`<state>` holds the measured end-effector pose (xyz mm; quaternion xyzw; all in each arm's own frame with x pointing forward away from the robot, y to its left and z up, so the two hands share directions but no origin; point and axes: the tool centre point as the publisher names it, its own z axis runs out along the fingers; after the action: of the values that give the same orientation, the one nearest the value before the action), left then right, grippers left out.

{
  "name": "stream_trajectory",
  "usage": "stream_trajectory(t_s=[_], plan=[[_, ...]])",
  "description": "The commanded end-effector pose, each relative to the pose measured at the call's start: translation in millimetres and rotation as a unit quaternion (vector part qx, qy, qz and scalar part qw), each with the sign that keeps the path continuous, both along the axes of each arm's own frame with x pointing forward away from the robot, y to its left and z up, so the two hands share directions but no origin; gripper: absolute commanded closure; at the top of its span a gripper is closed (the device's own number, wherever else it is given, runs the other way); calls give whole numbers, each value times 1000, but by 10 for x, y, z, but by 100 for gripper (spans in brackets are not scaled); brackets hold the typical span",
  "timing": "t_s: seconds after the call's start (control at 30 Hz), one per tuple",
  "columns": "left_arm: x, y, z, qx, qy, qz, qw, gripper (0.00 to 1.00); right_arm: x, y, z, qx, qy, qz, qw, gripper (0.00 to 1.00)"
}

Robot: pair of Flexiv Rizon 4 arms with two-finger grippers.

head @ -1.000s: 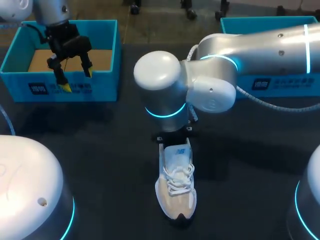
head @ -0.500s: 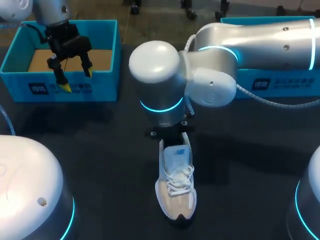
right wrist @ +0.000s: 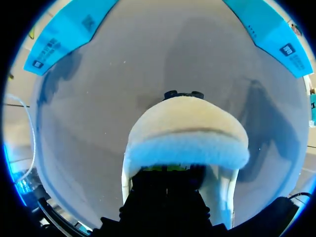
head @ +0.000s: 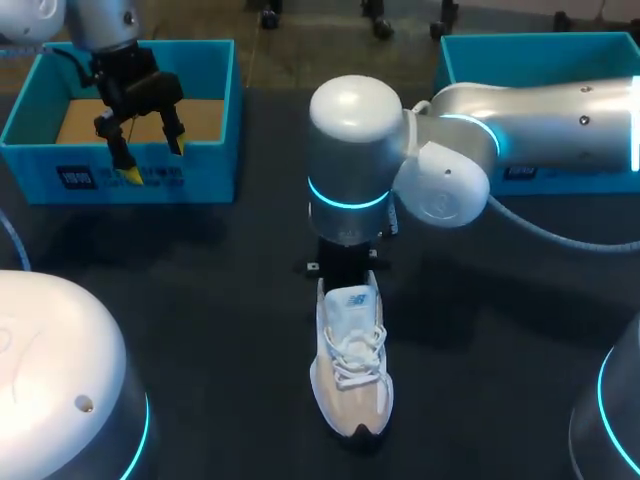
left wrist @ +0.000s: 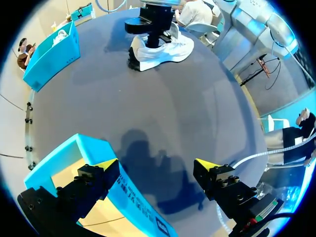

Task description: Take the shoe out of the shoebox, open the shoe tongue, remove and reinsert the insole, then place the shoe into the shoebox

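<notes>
One white mesh shoe (head: 352, 365), laced, is laid flat on the dark matte table (head: 200, 300) — its padded tongue (right wrist: 185, 133) is stood up just ahead of the right gripper (head: 346, 270), which is shut. Over the teal cardboard shoebox (head: 210, 170), the left gripper (head: 153, 160) is held spread apart.

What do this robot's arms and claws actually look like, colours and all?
The right arm is a smooth silver tube with rounded white joints, a glowing cyan ring around one joint and a ribbed grey cable looping beside it. The left claw is black and blocky, its two fingers ending in bright yellow tips.
</notes>
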<state>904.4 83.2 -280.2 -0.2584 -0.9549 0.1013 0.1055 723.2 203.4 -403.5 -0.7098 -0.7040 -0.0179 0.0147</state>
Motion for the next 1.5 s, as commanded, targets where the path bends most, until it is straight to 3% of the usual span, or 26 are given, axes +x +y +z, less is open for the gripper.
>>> stream_trajectory(t_s=[0.03, 0.17, 0.4, 0.5, 0.73, 0.8, 0.83, 0.87, 1.1, 1.5], plan=[[5, 5, 5, 1, 1, -1, 1000, 0, -70, -25, 193, -21, -16, 0, 1000, 100], [5, 5, 5, 1, 1, -1, 1000, 0, -115, -79, 420, -37, -21, 8, 999, 100], [5, 5, 5, 1, 1, -1, 1000, 0, -207, -158, 502, -48, 2, 15, 999, 98], [5, 5, 5, 1, 1, -1, 1000, 0, -224, -160, 501, -57, 3, 25, 998, 80], [5, 5, 5, 1, 1, -1, 1000, 0, -301, -172, 439, -43, 16, 35, 998, 60], [5, 5, 5, 1, 1, -1, 1000, 0, -324, -158, 415, -42, 22, 35, 998, 49], [5, 5, 5, 1, 1, -1, 1000, 0, -338, -143, 412, -42, 22, 36, 998, 15], [5, 5, 5, 1, 1, -1, 1000, 0, -355, -126, 415, -43, 22, 36, 998, 0], [5, 5, 5, 1, 1, -1, 1000, 0, -449, -119, 448, -51, 16, 32, 998, 0], [5, 5, 5, 1, 1, -1, 1000, 0, -422, -130, 498, -58, 23, 36, 997, 0]])
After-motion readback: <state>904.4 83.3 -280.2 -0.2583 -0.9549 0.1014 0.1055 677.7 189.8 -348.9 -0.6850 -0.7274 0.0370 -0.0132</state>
